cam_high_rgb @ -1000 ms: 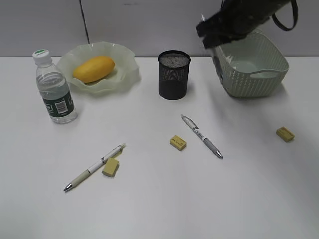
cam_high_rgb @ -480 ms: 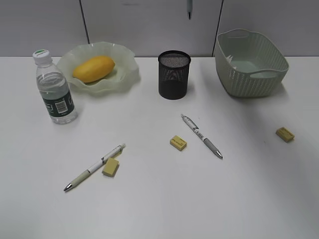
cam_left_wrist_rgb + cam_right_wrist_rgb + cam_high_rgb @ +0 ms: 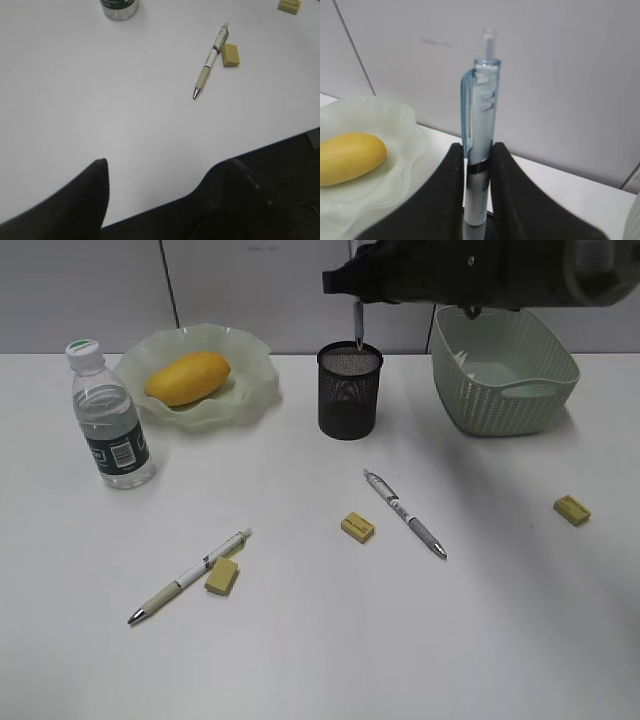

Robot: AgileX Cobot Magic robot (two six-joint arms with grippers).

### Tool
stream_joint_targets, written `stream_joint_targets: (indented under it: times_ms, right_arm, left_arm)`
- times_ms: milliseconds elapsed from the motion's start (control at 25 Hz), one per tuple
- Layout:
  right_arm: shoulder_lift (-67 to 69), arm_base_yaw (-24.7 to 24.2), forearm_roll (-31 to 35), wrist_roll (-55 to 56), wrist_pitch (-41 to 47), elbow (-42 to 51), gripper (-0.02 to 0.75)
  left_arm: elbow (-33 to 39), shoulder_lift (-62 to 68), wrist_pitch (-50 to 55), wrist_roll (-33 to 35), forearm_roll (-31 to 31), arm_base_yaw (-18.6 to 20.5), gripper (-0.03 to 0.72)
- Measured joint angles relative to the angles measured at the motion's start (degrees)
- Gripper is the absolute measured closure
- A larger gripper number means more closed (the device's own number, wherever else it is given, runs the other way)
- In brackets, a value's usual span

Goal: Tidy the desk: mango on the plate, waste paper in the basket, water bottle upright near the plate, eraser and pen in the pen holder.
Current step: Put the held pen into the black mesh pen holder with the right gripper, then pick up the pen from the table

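Holding: right fingers (image 3: 476,175) pinching pen (image 3: 480,125) upright above pen holder (image 3: 350,390)
Release: centre tip over mouth, lower, then let go
Left fingers (image 3: 160,172): spread, empty above worktop (image 3: 100,90)

The right arm (image 3: 480,270) now reaches over the pen holder (image 3: 349,390), its pen (image 3: 358,328) hanging above the holder's mouth.

Mango (image 3: 188,377) on plate (image 3: 255,390), back left of worktop (image 3: 320,640); water bottle (image 3: 108,418) upright left-front of plate. Pen holder (image 3: 349,390) centre back, basket (image 3: 505,370) to its right. Right pincer (image 3: 479,160) holds pen (image 3: 480,150) upright above pen holder. Two pens, three erasers lie in front.
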Motion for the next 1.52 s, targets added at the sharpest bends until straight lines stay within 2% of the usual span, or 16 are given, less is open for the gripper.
stream_joint_targets:
  times_ms: [280,360,560,680,1080,1520]
  right_arm:
    - [4.4,0.6,0.0,0.1,-0.5,0.0,0.604]
    - [4.6,0.6,0.0,0.2,-0.4,0.0,0.579]
    - [4.7,0.6,-0.1,0.2,-0.3,0.0,0.314]
    - [4.5,0.6,-0.1,0.2,2.1,0.0,0.245]
    - [-2.9,0.7,-1.4,0.2,26.3,-1.7,0.227]
    - [-9.1,0.7,-9.7,2.9,68.3,-2.0,0.250]
  left_arm:
    - [0.0,0.0,0.0,0.0,0.0,0.0,0.151]
    - [0.0,0.0,0.0,0.0,0.0,0.0,0.151]
    - [0.0,0.0,0.0,0.0,0.0,0.0,0.151]
    - [0.0,0.0,0.0,0.0,0.0,0.0,0.151]
    - [0.0,0.0,0.0,0.0,0.0,0.0,0.151]
    - [0.0,0.0,0.0,0.0,0.0,0.0,0.151]
